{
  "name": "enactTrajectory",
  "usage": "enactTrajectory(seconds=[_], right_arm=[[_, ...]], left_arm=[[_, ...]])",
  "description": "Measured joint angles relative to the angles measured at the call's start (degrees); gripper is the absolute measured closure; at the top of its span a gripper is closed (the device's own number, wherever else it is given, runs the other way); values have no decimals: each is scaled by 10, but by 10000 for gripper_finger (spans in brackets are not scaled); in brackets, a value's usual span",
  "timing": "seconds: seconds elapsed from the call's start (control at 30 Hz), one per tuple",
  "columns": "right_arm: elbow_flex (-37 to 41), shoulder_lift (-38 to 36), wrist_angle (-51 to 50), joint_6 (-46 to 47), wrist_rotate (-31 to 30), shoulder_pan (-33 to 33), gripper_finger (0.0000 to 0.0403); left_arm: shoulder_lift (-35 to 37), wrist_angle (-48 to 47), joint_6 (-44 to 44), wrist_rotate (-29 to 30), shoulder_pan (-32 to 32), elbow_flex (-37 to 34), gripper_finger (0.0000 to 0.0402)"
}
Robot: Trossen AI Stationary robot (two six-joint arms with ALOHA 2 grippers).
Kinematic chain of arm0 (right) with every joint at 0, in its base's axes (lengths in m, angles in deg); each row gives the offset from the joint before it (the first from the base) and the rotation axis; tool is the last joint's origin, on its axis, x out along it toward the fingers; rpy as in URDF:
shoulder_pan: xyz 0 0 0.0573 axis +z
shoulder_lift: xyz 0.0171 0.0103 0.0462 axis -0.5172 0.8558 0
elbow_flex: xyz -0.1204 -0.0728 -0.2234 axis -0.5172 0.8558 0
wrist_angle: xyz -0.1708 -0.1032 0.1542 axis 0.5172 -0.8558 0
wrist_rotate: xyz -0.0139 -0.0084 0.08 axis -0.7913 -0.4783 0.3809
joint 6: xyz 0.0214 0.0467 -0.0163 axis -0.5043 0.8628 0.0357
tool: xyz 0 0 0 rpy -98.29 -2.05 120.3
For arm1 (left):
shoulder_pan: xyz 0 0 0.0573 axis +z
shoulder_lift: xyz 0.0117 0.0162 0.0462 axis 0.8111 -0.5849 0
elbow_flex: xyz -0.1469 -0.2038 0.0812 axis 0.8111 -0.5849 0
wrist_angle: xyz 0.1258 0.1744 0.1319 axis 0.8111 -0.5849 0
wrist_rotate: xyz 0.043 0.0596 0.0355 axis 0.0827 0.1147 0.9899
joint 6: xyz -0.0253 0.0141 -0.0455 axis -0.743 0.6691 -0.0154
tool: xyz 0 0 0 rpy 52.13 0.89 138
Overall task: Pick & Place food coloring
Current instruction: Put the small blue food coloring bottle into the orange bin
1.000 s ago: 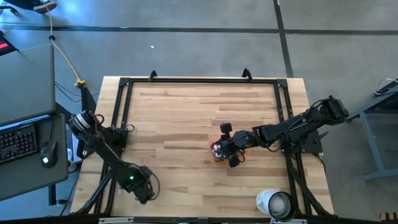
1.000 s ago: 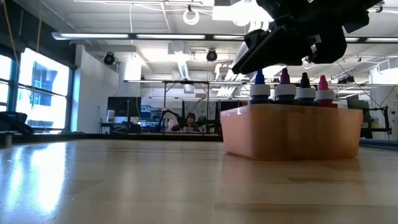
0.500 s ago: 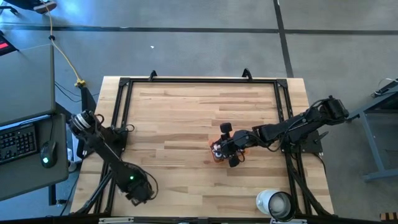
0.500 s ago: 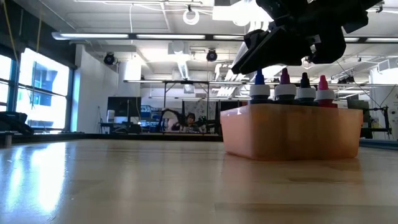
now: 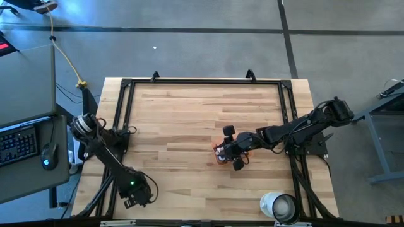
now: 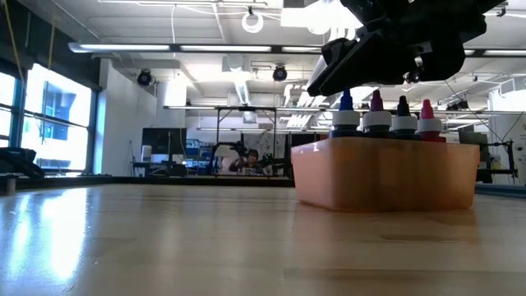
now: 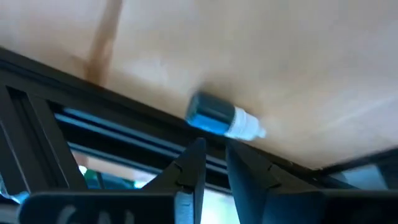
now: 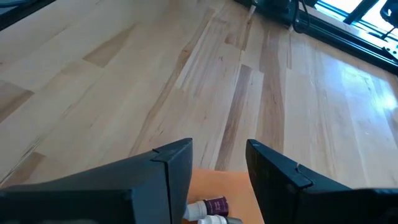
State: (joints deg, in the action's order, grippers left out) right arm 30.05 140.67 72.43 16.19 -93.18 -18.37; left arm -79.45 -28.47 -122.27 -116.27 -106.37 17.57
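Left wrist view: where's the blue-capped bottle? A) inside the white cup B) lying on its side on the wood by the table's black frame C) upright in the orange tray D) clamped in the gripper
B: the blue-capped bottle lies on its side on the wooden table beside the black frame, just beyond the left gripper, which holds nothing.

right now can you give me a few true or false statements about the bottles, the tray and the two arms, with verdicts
1. A blue-capped bottle lies on its side on the wood by the table's edge frame. True.
2. The left gripper has that bottle clamped between its jaws. False: the bottle lies beyond the fingertips, and nothing sits between them.
3. The right gripper hangs over the orange tray. True.
4. The orange tray is empty. False: several bottles stand upright in it, caps above the rim.
5. The white cup stands at the table's middle. False: it sits near the table's front edge on the right arm's side.
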Motion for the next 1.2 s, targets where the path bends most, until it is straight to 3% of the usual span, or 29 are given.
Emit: enactTrajectory(seconds=[0.33, 0.5, 0.67, 0.87, 1.07, 1.2], right_arm=[[0, 0, 0, 0, 0, 0, 259], [0, 0, 0, -1, 0, 0, 259], [0, 0, 1, -2, 0, 0, 259], [0, 0, 8, -10, -1, 0, 259], [0, 0, 17, -10, -1, 0, 259], [0, 0, 17, -10, -1, 0, 259]], left_arm=[[0, 9, 0, 19, -33, -5, 375], [0, 57, 0, 82, -29, -5, 390], [0, 87, 0, 139, 13, -5, 400], [0, 66, 8, 151, 80, -4, 400], [0, 57, 94, 167, 128, -4, 401], [0, 37, 107, 180, 151, -2, 401]])
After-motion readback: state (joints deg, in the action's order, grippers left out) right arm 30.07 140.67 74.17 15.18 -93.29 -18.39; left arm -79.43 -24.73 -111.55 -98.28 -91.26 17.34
